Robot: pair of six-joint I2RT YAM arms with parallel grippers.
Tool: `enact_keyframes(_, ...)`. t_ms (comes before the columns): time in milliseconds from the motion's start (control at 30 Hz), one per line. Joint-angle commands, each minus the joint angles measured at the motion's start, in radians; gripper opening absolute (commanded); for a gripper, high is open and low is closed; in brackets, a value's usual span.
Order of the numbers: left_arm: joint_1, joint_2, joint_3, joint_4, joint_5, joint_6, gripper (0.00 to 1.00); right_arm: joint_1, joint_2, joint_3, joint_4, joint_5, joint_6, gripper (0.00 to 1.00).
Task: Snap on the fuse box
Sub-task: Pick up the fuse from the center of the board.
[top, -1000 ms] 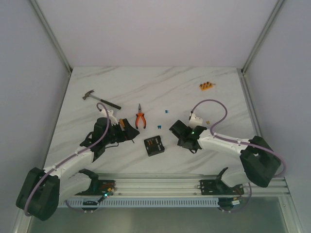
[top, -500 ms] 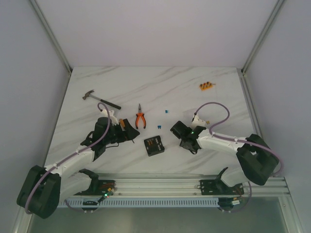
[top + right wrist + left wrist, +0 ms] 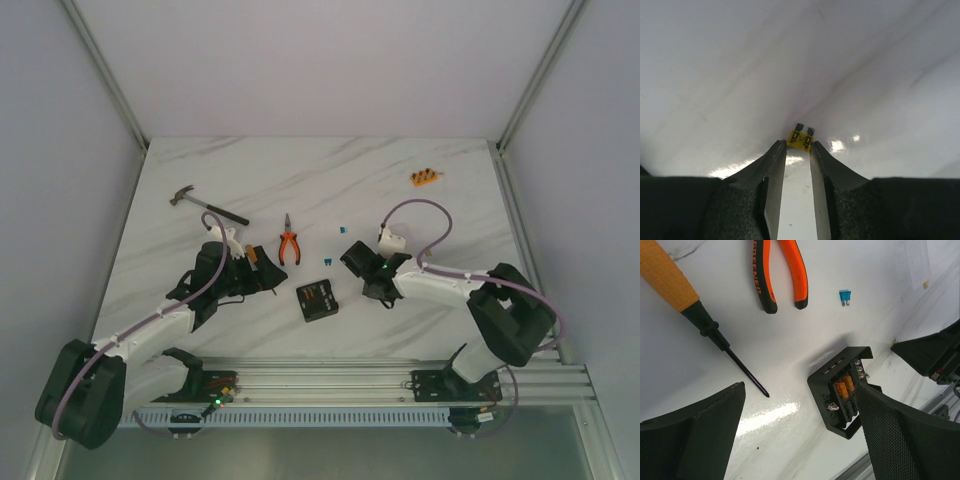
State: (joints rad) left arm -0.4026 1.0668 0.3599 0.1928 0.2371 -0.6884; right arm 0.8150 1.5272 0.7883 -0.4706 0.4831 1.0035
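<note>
The fuse box (image 3: 317,299) is a small black square box lying open on the marble table, between my two arms. In the left wrist view the fuse box (image 3: 842,392) shows two orange fuses and a screw inside; a clear lid lies on the table at the upper right. My left gripper (image 3: 262,277) is open and empty, just left of the box; its right finger (image 3: 905,435) overlaps the box's edge in the wrist view. My right gripper (image 3: 360,265) hovers right of the box and is shut on a small yellow fuse (image 3: 801,138) pinched at its fingertips (image 3: 777,150).
Orange-handled pliers (image 3: 289,245) lie behind the box, and a hammer (image 3: 207,205) lies at the far left. A screwdriver (image 3: 685,295) lies by my left gripper. A blue fuse (image 3: 844,296) lies loose near the pliers. An orange strip of fuses (image 3: 426,177) lies at the back right.
My right gripper has moved left and slightly back, closer to the fuse box, and its arm has swung with it. The left arm has not moved.
</note>
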Motion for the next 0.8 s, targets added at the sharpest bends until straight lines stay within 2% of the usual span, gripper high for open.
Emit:
enact_keyframes(0, -0.004, -0.005, 0.018, -0.010, 0.023, -0.013, 1.00, -0.003, 0.078, 0.022, 0.068, -0.031, -0.143, 0.31)
enact_keyframes(100, -0.004, -0.011, 0.020, -0.014, 0.024, -0.013, 1.00, -0.002, 0.103, 0.056, 0.101, -0.035, -0.251, 0.31)
enact_keyframes(200, -0.004, -0.018, 0.019, -0.018, 0.025, -0.015, 1.00, -0.004, 0.130, 0.085, 0.090, -0.025, -0.286, 0.33)
enact_keyframes(400, -0.004, -0.030, 0.018, -0.030, 0.019, -0.015, 1.00, -0.020, 0.130, 0.072, 0.046, 0.004, -0.227, 0.44)
enact_keyframes(767, -0.004, -0.021, 0.025, -0.035, 0.023, -0.017, 1.00, -0.088, 0.069, 0.015, 0.013, 0.018, -0.179, 0.46)
